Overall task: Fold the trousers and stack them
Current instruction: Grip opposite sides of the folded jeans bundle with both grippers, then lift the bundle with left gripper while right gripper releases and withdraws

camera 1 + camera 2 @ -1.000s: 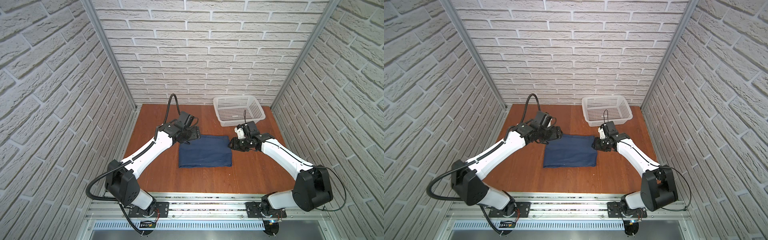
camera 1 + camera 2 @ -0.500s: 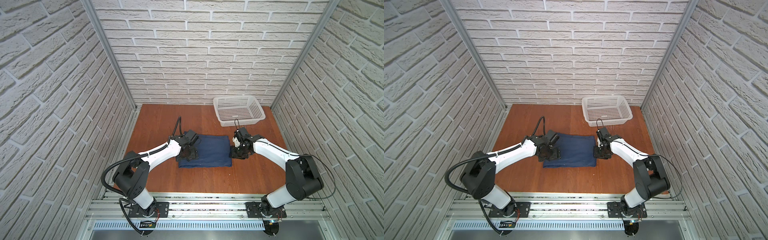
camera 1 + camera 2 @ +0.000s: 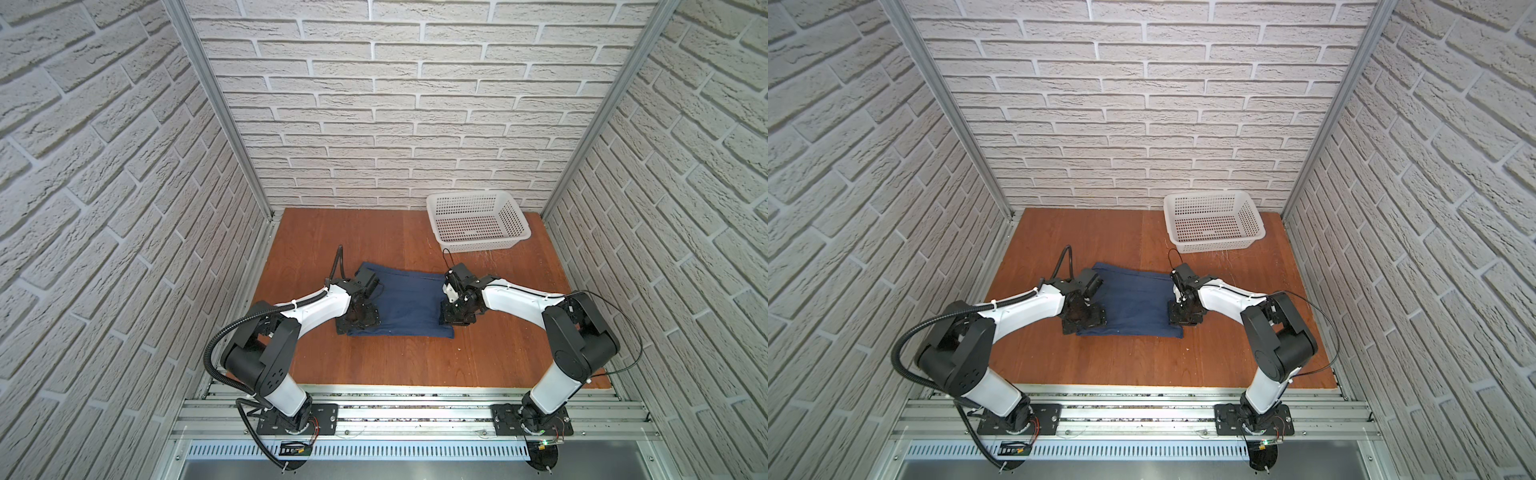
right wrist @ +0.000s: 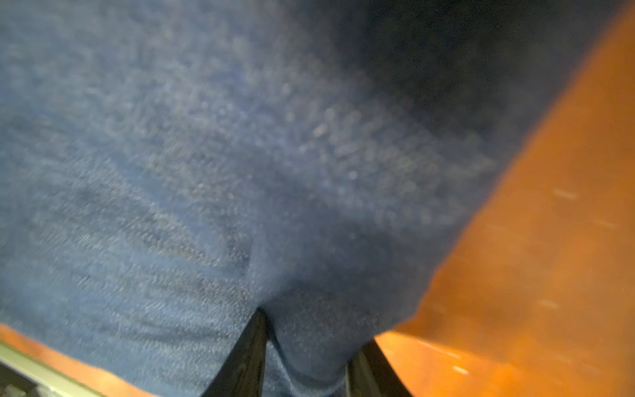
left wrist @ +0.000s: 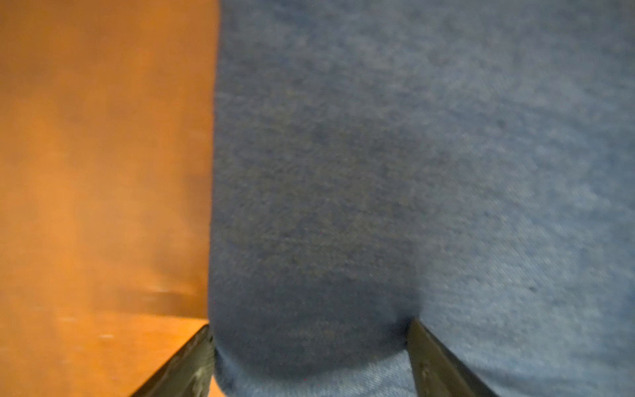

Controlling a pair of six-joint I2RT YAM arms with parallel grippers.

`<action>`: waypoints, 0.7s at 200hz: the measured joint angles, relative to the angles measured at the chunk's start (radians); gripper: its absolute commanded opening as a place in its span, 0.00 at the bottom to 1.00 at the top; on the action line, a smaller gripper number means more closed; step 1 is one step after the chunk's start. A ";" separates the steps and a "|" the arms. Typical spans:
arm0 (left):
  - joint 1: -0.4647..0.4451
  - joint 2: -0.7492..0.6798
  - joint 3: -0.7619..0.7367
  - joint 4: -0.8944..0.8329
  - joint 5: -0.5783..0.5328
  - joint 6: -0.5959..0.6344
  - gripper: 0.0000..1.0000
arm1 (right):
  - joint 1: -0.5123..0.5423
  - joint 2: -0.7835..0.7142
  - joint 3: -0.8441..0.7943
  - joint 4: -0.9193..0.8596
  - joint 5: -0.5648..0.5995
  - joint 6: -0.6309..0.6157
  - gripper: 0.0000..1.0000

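Observation:
The trousers point(image 3: 407, 303) point(image 3: 1138, 303) lie folded into a dark navy rectangle in the middle of the wooden table. My left gripper point(image 3: 359, 322) point(image 3: 1084, 322) is down on their left edge near the front corner. In the left wrist view it point(image 5: 309, 330) stands open and wide, one finger on the table and one on the denim point(image 5: 378, 172), with the cloth's edge bulging between. My right gripper point(image 3: 455, 318) point(image 3: 1183, 318) is down on the right edge. In the right wrist view its jaws point(image 4: 312, 326) pinch a fold of denim point(image 4: 240, 172).
A white perforated basket point(image 3: 467, 195) point(image 3: 1204, 194) stands at the back right of the table. Brick-patterned walls close in the sides and back. Bare wood point(image 3: 395, 365) lies in front of the trousers.
Both grippers have come down and forward from the back corners onto the trousers' side edges. The right jaws have narrowed onto the cloth.

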 measured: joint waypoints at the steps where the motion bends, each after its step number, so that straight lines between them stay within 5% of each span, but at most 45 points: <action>1: 0.005 -0.004 -0.001 -0.002 -0.002 0.002 0.86 | 0.002 0.002 0.001 0.000 -0.001 0.000 0.38; 36: 0.098 -0.097 -0.002 -0.041 -0.026 0.050 0.86 | 0.061 0.063 0.078 0.025 -0.032 0.027 0.38; 73: 0.099 -0.203 0.055 -0.122 -0.060 0.073 0.86 | 0.100 0.067 0.154 0.025 -0.040 0.043 0.45; 119: -0.074 -0.228 0.227 -0.199 -0.158 0.033 0.87 | 0.104 -0.115 0.145 -0.003 0.065 0.014 0.46; 140: -0.159 -0.171 0.271 -0.213 -0.197 -0.017 0.97 | 0.104 -0.260 0.089 0.031 0.126 -0.020 0.46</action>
